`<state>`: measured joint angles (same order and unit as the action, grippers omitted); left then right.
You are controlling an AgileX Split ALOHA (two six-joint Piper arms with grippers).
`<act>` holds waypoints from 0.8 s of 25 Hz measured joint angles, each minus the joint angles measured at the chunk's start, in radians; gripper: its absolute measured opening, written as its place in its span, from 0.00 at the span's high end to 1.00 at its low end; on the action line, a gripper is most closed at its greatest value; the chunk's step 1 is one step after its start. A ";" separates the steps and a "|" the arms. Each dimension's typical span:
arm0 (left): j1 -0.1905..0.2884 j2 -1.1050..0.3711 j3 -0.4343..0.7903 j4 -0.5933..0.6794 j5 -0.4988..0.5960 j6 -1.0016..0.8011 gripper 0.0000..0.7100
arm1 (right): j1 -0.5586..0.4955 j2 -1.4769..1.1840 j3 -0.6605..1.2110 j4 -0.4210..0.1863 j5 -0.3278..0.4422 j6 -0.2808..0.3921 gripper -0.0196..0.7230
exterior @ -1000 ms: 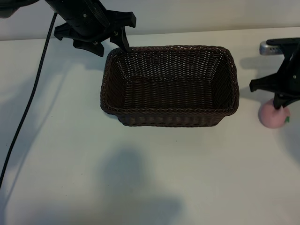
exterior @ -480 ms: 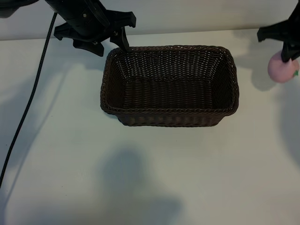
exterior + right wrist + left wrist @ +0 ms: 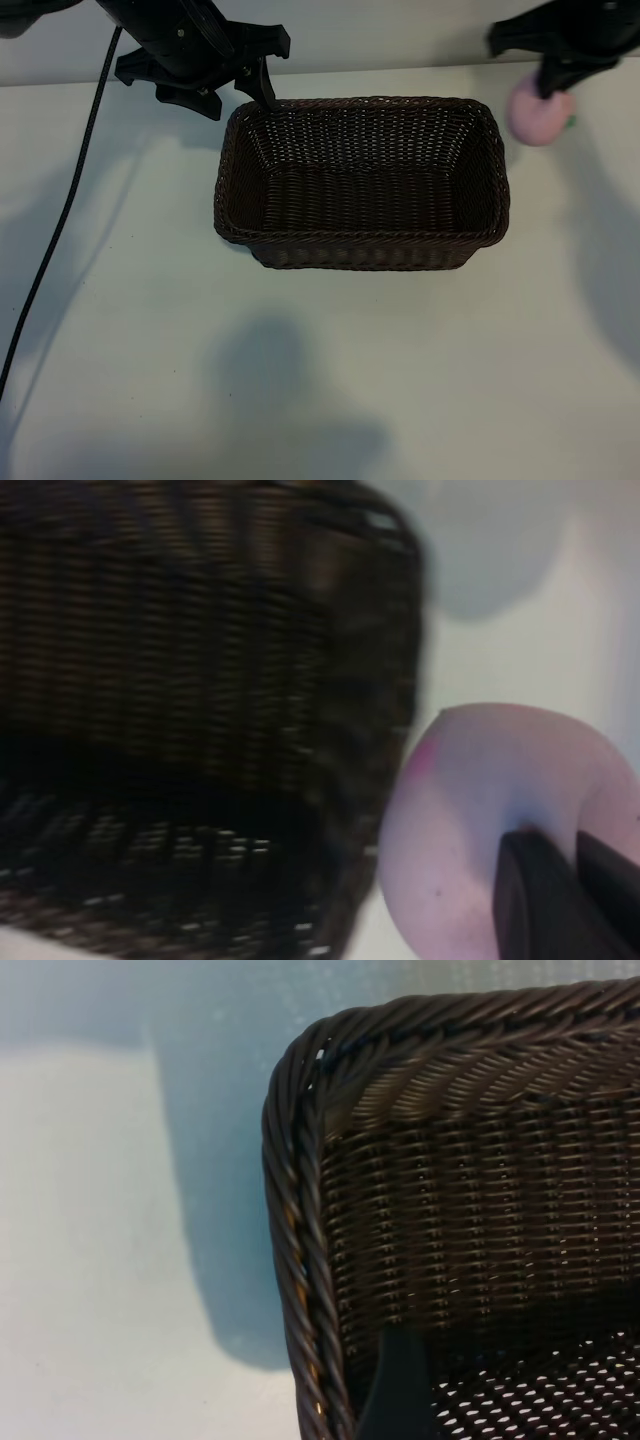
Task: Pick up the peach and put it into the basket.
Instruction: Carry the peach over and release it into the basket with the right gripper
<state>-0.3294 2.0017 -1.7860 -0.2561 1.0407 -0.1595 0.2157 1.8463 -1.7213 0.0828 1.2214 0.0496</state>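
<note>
The pink peach (image 3: 538, 120) hangs in the air just outside the far right corner of the dark brown wicker basket (image 3: 365, 240), with my right gripper (image 3: 552, 88) shut on it from above. In the right wrist view the peach (image 3: 480, 820) fills the space beside the basket's rim (image 3: 385, 680), and a black finger (image 3: 545, 900) presses its side. My left gripper (image 3: 238, 98) stands open at the basket's far left corner, holding nothing. In the left wrist view one of its fingers (image 3: 400, 1390) sits just inside the braided rim (image 3: 300, 1210).
A black cable (image 3: 70, 200) runs down the table's left side from the left arm. White table (image 3: 320, 380) stretches in front of the basket and to both sides of it.
My right gripper has lifted the peach off the table at the right and carried it back and to the left, toward the basket's far right corner. The left arm has not moved.
</note>
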 joint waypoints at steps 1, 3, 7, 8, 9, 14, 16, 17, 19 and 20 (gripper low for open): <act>0.000 0.000 0.000 0.000 0.000 0.000 0.18 | 0.032 0.000 -0.007 0.000 0.000 0.001 0.92; 0.000 0.000 0.000 0.000 0.000 -0.004 0.18 | 0.079 0.000 -0.017 0.003 0.001 0.006 0.92; 0.000 0.000 0.000 0.000 0.000 -0.003 0.18 | 0.158 0.000 -0.018 0.014 -0.016 0.010 0.92; 0.000 0.000 0.000 0.000 0.000 -0.003 0.18 | 0.175 0.003 -0.018 0.019 -0.025 0.012 0.92; 0.000 0.000 0.000 0.000 0.000 -0.003 0.18 | 0.190 0.008 -0.019 0.023 -0.032 0.012 0.92; 0.000 0.000 0.000 0.000 0.000 -0.003 0.18 | 0.223 0.075 -0.023 0.029 -0.062 0.013 0.92; 0.000 0.000 0.000 0.000 0.000 -0.003 0.18 | 0.223 0.109 -0.023 0.029 -0.075 0.012 0.92; 0.000 0.000 0.000 0.000 0.000 -0.003 0.18 | 0.223 0.125 -0.023 0.028 -0.082 0.012 0.92; 0.000 0.000 0.000 0.000 0.000 -0.003 0.18 | 0.223 0.147 -0.023 0.028 -0.090 0.002 0.91; 0.000 0.000 0.000 0.000 0.000 -0.003 0.18 | 0.223 0.153 -0.023 0.028 -0.092 -0.005 0.90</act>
<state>-0.3294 2.0017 -1.7860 -0.2561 1.0407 -0.1627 0.4382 1.9993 -1.7448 0.1105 1.1290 0.0442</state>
